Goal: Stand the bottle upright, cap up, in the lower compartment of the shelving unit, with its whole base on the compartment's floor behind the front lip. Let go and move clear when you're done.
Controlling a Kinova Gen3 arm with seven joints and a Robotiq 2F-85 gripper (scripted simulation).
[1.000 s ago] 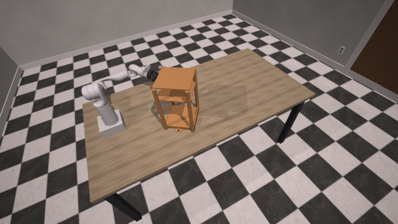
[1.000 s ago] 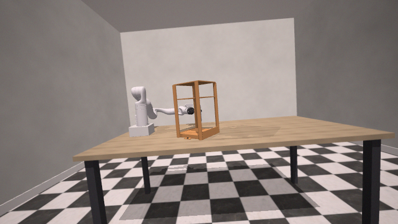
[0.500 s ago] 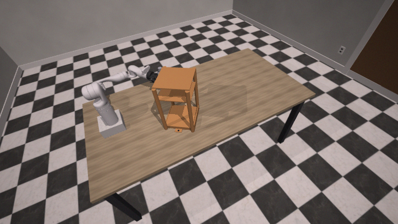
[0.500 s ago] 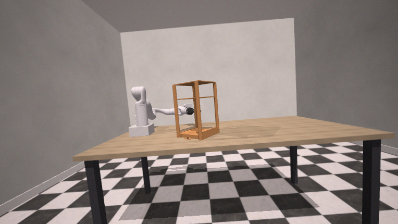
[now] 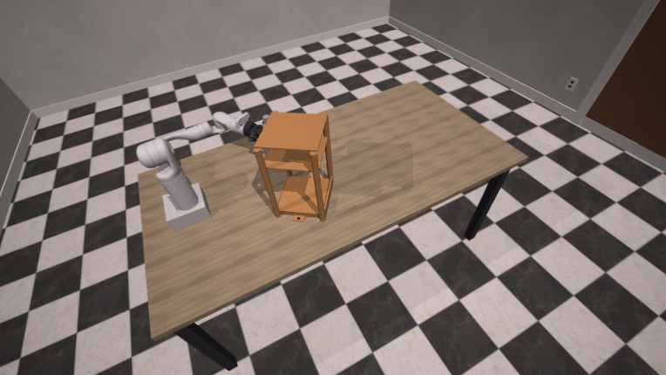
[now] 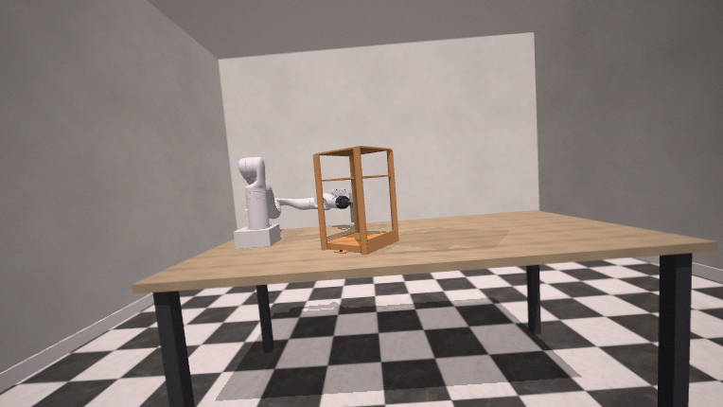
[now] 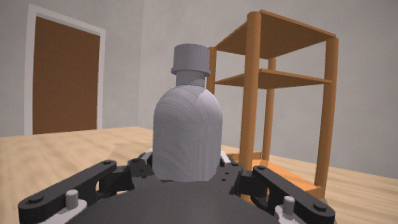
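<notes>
Grey from cap to body, our bottle (image 5: 265, 119) (image 6: 352, 213) (image 7: 187, 135) stands upright between the fingers of our gripper (image 5: 259, 132) (image 6: 349, 203) (image 7: 186, 158), which we have clamped on it. We see its cap (image 7: 191, 59) at the top, above a narrow neck and rounded shoulders; the low end of the bottle is hidden from us in the wrist view.

We hold it outside the orange shelving unit (image 5: 293, 132) (image 6: 360, 202) (image 7: 250, 90), near its posts and on the far side of it as the exterior view looks. One post partly covers the bottle there, and we cannot tell whether anything touches. The lower compartment's floor (image 5: 302, 189) (image 7: 282, 176) lies well below the gripper, with the bottle not on it.

Our white arm (image 5: 200, 132) (image 6: 298, 203) reaches out from its pale base block (image 5: 191, 219) (image 6: 253, 238) on the wooden table (image 5: 223, 261) (image 6: 430, 268) (image 7: 50, 155). We also see a small orange piece (image 5: 294, 219) (image 6: 338, 252) with a dark spot, lying just beside the foot of the unit. Beyond the bottle, the wrist view shows us a brown door (image 7: 65, 75) with a pale frame.

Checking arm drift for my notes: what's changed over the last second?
Gripper crept slightly left in the exterior view; in the top view, left and a touch toward the near edge. It's shut on the bottle; no release seen. Shelving unit and arm base unchanged.
</notes>
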